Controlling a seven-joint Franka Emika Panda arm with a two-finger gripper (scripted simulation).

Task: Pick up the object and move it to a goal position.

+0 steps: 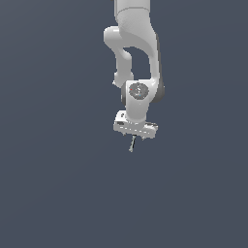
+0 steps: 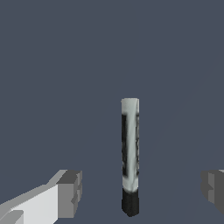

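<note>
Arm (image 1: 138, 43): white, reaching down from the top of the exterior view.
Gripper (image 1: 134, 140): pointing down, jaws wide apart.
Fingers (image 2: 70, 193): grey pads on either side of the rod, not touching it.
Rod (image 2: 130, 155): thin, pale grey with black end, between the jaws, just below the gripper body.

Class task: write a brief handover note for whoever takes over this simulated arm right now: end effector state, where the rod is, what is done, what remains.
End effector: open, fingers wide apart, not touching the rod.
Rod: between the fingers in the wrist view, dark end nearest the camera; in the exterior view it shows just below the end effector.
Done: end effector lined up around the rod.
Left: close, lift, carry to goal. No goal marker is visible.
</note>
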